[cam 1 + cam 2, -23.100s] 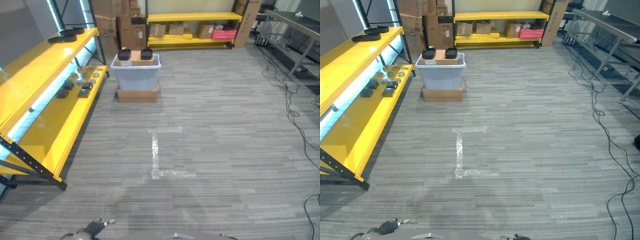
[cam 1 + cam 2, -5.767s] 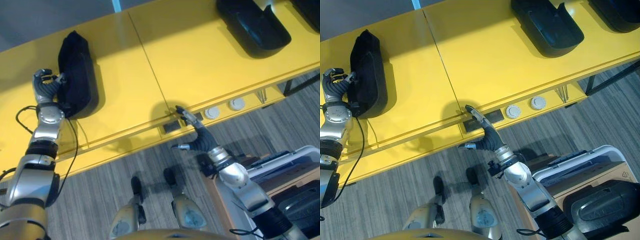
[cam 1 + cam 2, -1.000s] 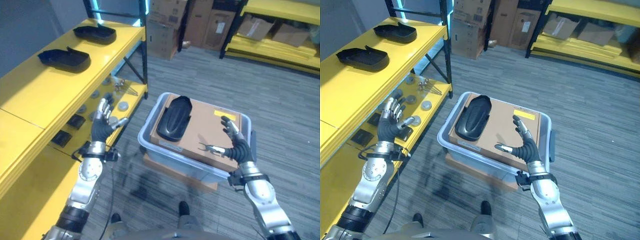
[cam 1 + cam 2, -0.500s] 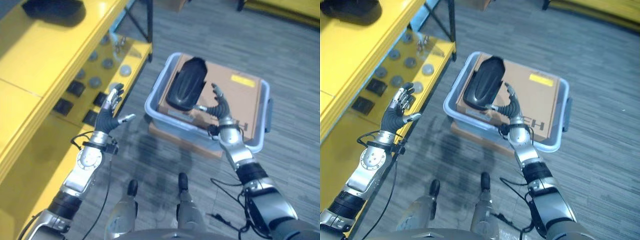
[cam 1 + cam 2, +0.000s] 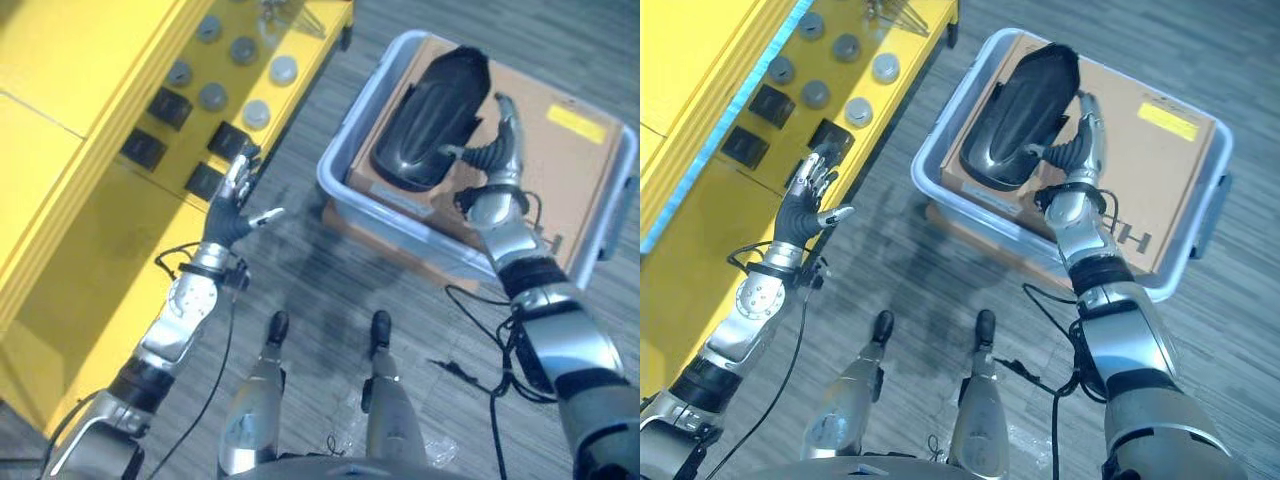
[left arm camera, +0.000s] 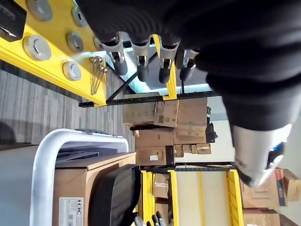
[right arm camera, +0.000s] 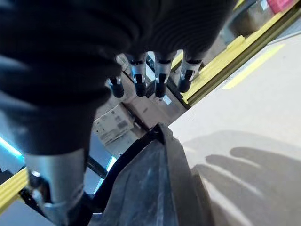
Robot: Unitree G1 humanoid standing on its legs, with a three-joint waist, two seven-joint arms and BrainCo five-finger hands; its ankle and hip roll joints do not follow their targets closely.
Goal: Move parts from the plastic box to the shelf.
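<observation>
Reaching further over the plastic box (image 5: 958, 100) than half a second ago, the right hand (image 5: 1077, 150) now sits just beside the black part (image 5: 1025, 100), fingers straight and spread. That part lies on cardboard (image 5: 1140, 170) inside the box. Beside the box, the left hand (image 5: 805, 212) hovers open-fingered near the yellow shelf (image 5: 700, 220).
</observation>
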